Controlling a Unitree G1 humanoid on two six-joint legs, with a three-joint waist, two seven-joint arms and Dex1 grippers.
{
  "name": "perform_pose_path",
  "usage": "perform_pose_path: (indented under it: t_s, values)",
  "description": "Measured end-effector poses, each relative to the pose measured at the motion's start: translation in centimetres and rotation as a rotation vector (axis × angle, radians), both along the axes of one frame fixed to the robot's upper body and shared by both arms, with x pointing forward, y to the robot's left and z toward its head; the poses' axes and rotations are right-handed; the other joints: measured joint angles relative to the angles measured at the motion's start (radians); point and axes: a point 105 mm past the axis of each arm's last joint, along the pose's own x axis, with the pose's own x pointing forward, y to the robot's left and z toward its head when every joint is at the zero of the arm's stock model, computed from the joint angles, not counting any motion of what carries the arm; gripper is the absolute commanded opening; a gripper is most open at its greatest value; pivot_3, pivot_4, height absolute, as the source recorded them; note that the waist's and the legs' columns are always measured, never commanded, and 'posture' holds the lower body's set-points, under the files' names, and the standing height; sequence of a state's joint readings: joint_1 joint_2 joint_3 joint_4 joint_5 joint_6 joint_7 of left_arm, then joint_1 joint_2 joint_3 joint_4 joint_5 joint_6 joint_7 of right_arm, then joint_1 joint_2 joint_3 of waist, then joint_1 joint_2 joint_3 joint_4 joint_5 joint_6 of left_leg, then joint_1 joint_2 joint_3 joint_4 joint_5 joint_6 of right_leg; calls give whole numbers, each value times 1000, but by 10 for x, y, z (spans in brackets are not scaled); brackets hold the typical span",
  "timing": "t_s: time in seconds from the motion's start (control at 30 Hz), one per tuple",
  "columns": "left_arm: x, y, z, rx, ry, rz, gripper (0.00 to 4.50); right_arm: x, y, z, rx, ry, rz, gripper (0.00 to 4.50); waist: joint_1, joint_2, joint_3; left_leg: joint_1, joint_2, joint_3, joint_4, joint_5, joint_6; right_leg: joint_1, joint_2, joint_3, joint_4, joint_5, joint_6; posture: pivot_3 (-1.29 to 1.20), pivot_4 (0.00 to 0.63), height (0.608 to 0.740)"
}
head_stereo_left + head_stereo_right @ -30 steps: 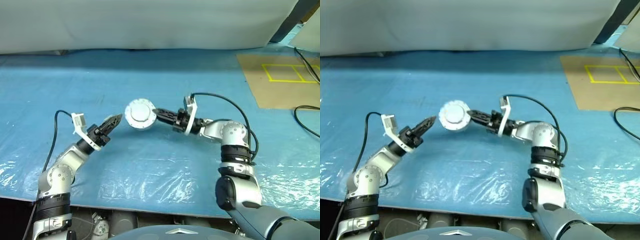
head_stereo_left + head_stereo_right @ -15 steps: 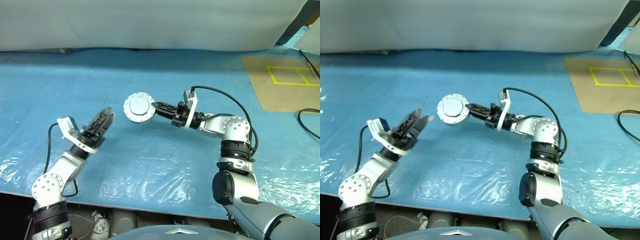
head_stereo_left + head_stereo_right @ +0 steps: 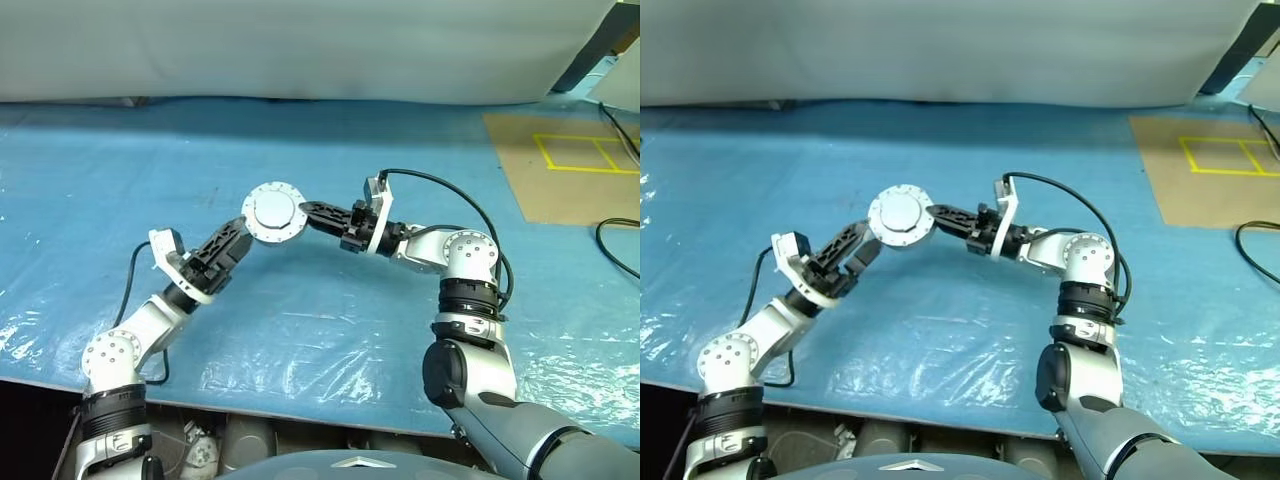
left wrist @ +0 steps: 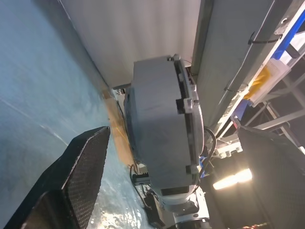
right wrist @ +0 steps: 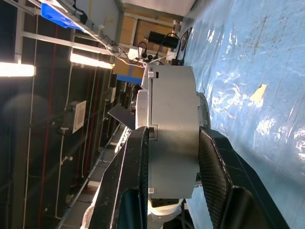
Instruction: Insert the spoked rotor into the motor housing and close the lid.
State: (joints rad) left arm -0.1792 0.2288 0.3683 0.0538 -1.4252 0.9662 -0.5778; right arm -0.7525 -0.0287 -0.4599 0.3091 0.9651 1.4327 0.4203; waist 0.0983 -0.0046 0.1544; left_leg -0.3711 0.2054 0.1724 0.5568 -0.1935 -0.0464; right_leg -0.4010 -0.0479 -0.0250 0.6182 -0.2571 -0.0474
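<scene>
The motor housing [image 3: 272, 213] is clamped edgewise above the table [image 3: 330, 330] by the right claw [image 3: 305, 212], flanked by the spread left claw [image 3: 237, 235].

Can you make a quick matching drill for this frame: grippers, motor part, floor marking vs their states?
Things:
1. left gripper
2. right gripper
3. motor housing
4. yellow tape outline

States:
a. lies on the brown board at far right
b. clamped edge-on, held above the blue sheet
c. open, fingers spread beside the housing
d. shut on the housing

Pairs: 1-c, 2-d, 3-b, 4-a
</scene>
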Motion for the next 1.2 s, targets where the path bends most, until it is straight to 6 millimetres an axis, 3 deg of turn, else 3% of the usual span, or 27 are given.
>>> perform_pose_path:
  t_s: [0.47, 0.6, 0.83, 0.97, 1.03, 1.2]
  values:
    - [24, -50, 5, 14, -48, -113, 4486, 1, 0, -3, -14, 2, -7, 1173, -2, 0, 0, 0, 0, -1, 4, 0, 0, 0, 0, 0, 4, 0, 0, 0, 150, 740]
    - [33, -47, -4, 63, -31, -40, 4486, 0, -1, -8, -16, 18, -16, 1173, -3, -1, 0, -1, 0, -2, 4, 0, 0, 0, 0, 0, 3, 0, 0, 0, 150, 740]
    - [41, -38, 0, 61, -61, 61, 4486, 0, 0, -10, -22, 18, -20, 1173, -2, -1, 0, -1, 0, -2, 5, 0, 0, 0, 0, 0, 4, 0, 0, 0, 150, 740]
    - [43, -36, 0, 71, -69, 76, 3632, 1, 0, -11, -33, 14, -27, 1173, -2, -1, 0, -1, 0, -2, 5, 0, 0, 0, 0, 0, 4, 0, 0, 0, 150, 740]
    - [43, -37, 0, 64, -67, 79, 2885, 2, 0, -12, -41, 16, -32, 1173, -2, -1, 0, -1, 0, -2, 5, 0, 0, 0, 0, 0, 4, 0, 0, 0, 150, 740]
    - [40, -35, 1, 12, -58, 61, 2632, 0, 1, -10, -29, 11, -20, 1173, -3, -1, 0, -1, 0, -2, 5, 0, 0, 0, 0, 0, 4, 0, 0, 0, 150, 740]
